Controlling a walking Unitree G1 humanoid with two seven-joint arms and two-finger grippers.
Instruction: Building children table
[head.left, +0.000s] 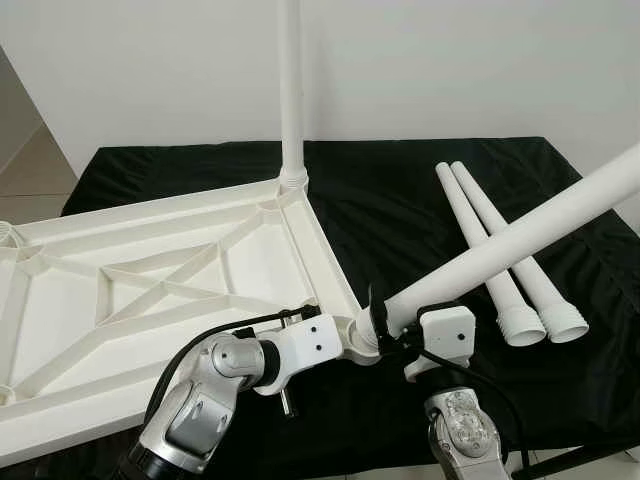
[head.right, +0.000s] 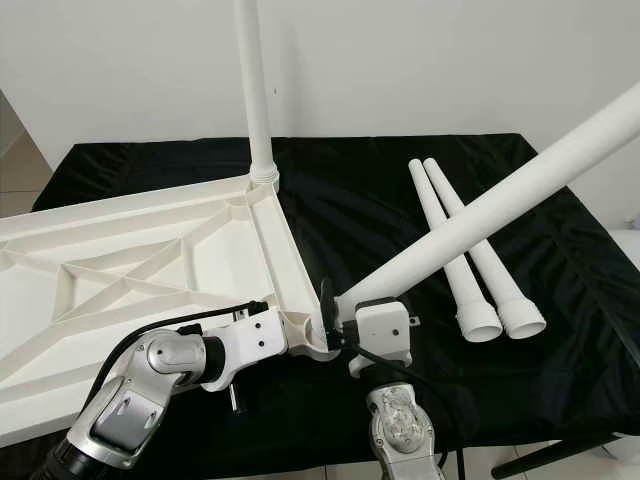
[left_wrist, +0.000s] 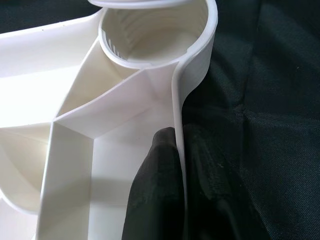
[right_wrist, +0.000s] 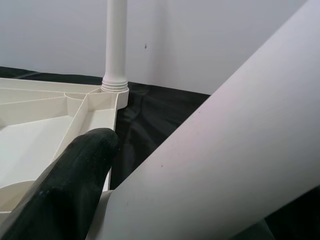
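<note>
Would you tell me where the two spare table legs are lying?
The two spare legs lie side by side on the black cloth, on the robot's right, beyond the tilted leg the right gripper holds.

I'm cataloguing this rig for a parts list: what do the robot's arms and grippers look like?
Both arms are silver metal with rounded joint housings. The left arm ends in a white boxy wrist block with small dark screw holes; a black cable loops along it. The right arm carries a similar white block, also with a black cable. The left gripper and right gripper have long, matte black fingers.
</note>
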